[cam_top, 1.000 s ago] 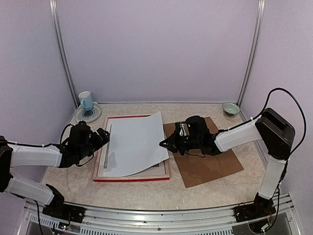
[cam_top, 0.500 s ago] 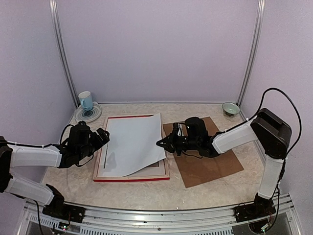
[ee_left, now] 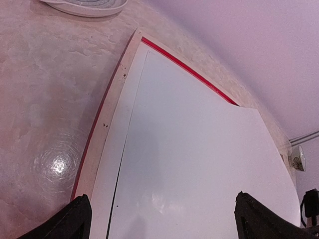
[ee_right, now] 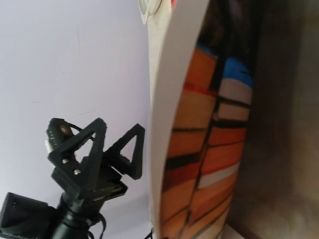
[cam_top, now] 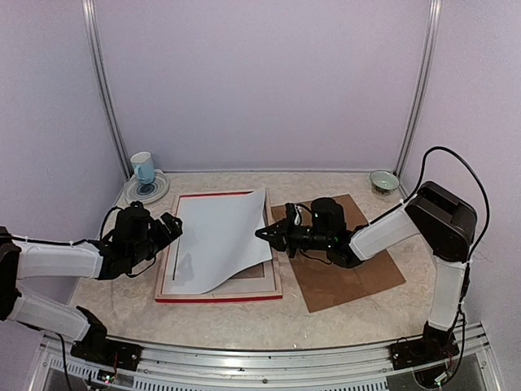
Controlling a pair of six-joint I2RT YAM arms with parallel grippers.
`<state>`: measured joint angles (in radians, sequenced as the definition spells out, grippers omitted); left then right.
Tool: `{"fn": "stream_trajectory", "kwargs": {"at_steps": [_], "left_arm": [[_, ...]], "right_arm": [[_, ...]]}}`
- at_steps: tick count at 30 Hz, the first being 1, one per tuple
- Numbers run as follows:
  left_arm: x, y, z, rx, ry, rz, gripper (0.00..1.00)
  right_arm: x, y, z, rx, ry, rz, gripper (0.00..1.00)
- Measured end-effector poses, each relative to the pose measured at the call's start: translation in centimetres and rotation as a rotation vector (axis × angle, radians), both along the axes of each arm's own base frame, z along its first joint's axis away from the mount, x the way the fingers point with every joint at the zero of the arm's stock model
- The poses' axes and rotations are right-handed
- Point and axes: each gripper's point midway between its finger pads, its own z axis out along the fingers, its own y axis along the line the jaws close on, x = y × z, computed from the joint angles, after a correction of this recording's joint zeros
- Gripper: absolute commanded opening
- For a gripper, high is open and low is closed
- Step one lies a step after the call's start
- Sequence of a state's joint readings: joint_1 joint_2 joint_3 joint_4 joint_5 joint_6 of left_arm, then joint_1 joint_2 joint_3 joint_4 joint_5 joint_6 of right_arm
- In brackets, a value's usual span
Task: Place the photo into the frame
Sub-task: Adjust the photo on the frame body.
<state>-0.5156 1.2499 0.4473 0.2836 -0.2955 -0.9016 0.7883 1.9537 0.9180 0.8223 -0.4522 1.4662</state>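
Observation:
The frame lies flat on the table, red face edge and pale wood sides. The photo rests on it white back up, its right edge lifted and curled. My right gripper is shut on that raised right edge. The right wrist view shows the printed side of the photo, with orange and red books, standing almost on edge. My left gripper stands open at the frame's left side, its fingertips apart above the photo's white back. A white mat strip shows beside the photo's left edge.
A brown backing board lies right of the frame, under my right arm. A blue cup on a patterned saucer stands at the back left. A small green bowl sits at the back right.
My right gripper has moved left with the photo's right edge, lifting it, so the sheet curls more and covers less of the frame's right side. The left arm has not moved.

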Motion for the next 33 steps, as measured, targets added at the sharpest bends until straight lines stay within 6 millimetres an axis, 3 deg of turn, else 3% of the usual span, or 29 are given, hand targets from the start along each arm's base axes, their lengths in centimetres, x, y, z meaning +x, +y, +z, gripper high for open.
{"fn": "stream_trajectory", "kwargs": {"at_steps": [14, 19, 33], "left_arm": [[0.0, 0.0, 0.0, -0.001, 0.0, 0.0, 0.99], [-0.1, 0.0, -0.2, -0.002, 0.004, 0.001, 0.99], [0.0, -0.1, 0.0, -0.011, -0.003, -0.001, 0.99]], "right_arm": [[-0.5, -0.6, 0.9, 0.069, -0.031, -0.011, 0.02], [-0.5, -0.6, 2.1, 0.117, -0.053, -0.009, 0.02], [-0.2, 0.2, 2.2, 0.147, -0.08, 0.009, 0.02]]}}
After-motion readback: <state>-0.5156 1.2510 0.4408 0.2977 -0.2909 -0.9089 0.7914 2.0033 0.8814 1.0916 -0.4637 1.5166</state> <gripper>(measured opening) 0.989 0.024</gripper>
